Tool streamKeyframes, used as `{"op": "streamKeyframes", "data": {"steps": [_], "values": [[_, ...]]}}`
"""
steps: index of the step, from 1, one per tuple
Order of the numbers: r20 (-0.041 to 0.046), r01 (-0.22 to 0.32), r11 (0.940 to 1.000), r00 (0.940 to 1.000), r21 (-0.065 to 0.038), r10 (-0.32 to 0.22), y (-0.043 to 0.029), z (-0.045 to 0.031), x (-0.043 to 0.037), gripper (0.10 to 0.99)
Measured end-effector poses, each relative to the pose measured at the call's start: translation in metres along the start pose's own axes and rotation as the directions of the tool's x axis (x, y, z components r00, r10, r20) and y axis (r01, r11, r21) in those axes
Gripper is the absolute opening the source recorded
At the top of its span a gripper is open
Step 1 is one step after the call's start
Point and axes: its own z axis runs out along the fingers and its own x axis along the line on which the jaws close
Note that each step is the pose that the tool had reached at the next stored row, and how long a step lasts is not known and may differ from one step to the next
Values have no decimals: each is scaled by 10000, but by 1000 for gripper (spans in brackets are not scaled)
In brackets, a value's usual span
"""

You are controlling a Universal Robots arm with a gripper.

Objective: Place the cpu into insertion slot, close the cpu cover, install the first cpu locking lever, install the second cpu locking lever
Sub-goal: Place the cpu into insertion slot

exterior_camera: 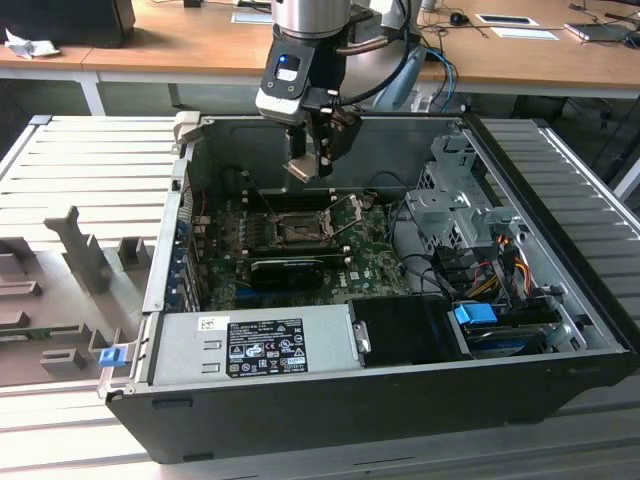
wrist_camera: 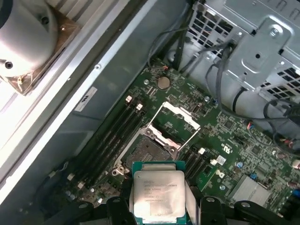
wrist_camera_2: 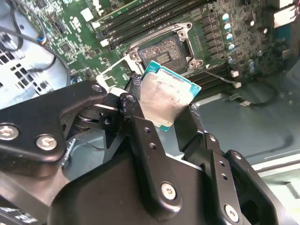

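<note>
gripper (wrist_camera_2: 163, 111): clamped on the cpu, one black finger on each of two opposite edges
cpu (wrist_camera: 158, 192): held in the air, silvery face up, well clear of the board
insertion slot (wrist_camera: 147, 151): below the chip, pin field bare, metal rim all round
cpu cover (wrist_camera: 180, 121): swung up on its hinge edge, just beside the slot
memory slots (wrist_camera: 110, 140): run along the slot's other side
case (exterior_camera: 330, 385): top open, free room above the board

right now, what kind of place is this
Probably a robotics lab: an open computer case lies on a slatted table, wooden desks stand behind it, and the claw holds the cpu above the motherboard.
</note>
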Motion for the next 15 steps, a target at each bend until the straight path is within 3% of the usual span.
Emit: {"op": "streamKeyframes", "data": {"steps": [4, 10, 15], "values": [[30, -303, 9995, 9995, 9, 303, -3, 31, -1, 529], [-6, -420, 9991, 9991, 95, 420, -6, 70, -1, 529], [52, -1271, 9918, 9919, 98, 1271, -8, 95, -2, 529]]}}
